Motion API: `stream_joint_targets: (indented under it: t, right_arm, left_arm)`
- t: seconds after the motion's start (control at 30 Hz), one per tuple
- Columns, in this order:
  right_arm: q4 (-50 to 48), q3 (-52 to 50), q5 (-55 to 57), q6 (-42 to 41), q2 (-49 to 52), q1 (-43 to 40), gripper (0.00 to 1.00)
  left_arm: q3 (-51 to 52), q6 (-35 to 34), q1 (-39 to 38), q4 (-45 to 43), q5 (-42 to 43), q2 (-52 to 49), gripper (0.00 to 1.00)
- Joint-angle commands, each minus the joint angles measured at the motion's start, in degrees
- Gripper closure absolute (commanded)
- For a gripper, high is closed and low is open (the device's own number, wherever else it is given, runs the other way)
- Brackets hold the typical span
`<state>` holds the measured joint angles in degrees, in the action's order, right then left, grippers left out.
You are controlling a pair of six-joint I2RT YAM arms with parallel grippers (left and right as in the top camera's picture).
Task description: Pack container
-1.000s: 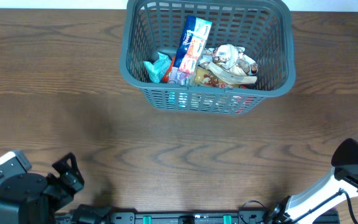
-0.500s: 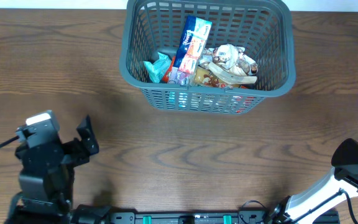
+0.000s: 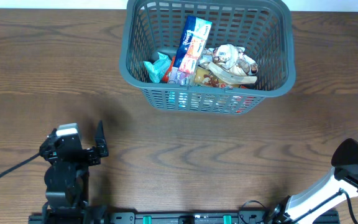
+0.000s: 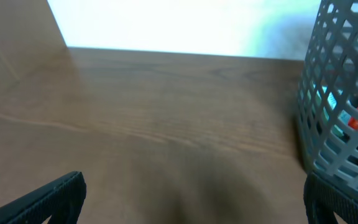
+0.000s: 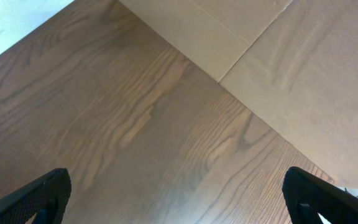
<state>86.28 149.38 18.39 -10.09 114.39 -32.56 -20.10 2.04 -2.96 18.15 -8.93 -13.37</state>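
Observation:
The container [image 3: 272, 84], a dark grey-blue lattice basket, stands at the far middle of the table. Inside it lie a teal packet [image 3: 158, 66], a long blue and orange packet [image 3: 193, 45] and crumpled white and brown packets [image 3: 230, 63]. My left gripper [image 3: 82, 139] is near the front left, well short of the basket, open and empty. In the left wrist view its jaws [image 4: 191, 205] are wide apart over bare wood, with the basket wall [image 4: 337, 112] at the right. My right arm [image 3: 353, 163] is at the front right corner. Its jaws [image 5: 179, 199] are open and empty.
The wooden table [image 3: 185, 155] fills the overhead view. In the right wrist view the table edge [image 5: 229, 74] runs diagonally, with a light brown floor [image 5: 303, 93] beyond it.
My left arm has moved from the front left corner to the right and away from the front edge, turning its jaws toward the far side. The right arm and the basket have not moved.

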Motion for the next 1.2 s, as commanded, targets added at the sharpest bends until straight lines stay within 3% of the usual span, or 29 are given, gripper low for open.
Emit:
stream_joint_targets:
  t: [0.0, 0.57, 0.8, 1.17]
  right_arm:
    - [0.1, -0.3, 0.2, -0.6, 0.5, -0.4, 0.01]
    - [0.1, -0.3, 0.2, -0.6, 0.5, -0.4, 0.01]
    - [0.1, -0.3, 0.2, -0.6, 0.5, -0.4, 0.01]
    - [0.1, -0.3, 0.2, -0.6, 0.5, -0.4, 0.01]
  left_arm:
    - [3.8, 3.7, 2.3, -3.8, 2.2, 3.3, 0.01]
    - [13.6, 4.8, 9.9, -4.9, 7.1, 13.1, 0.01]
    - [14.4, 4.8, 10.0, 0.8, 8.3, 13.2, 0.01]
    - [14.4, 5.8, 10.0, 0.9, 10.2, 13.2, 0.01]
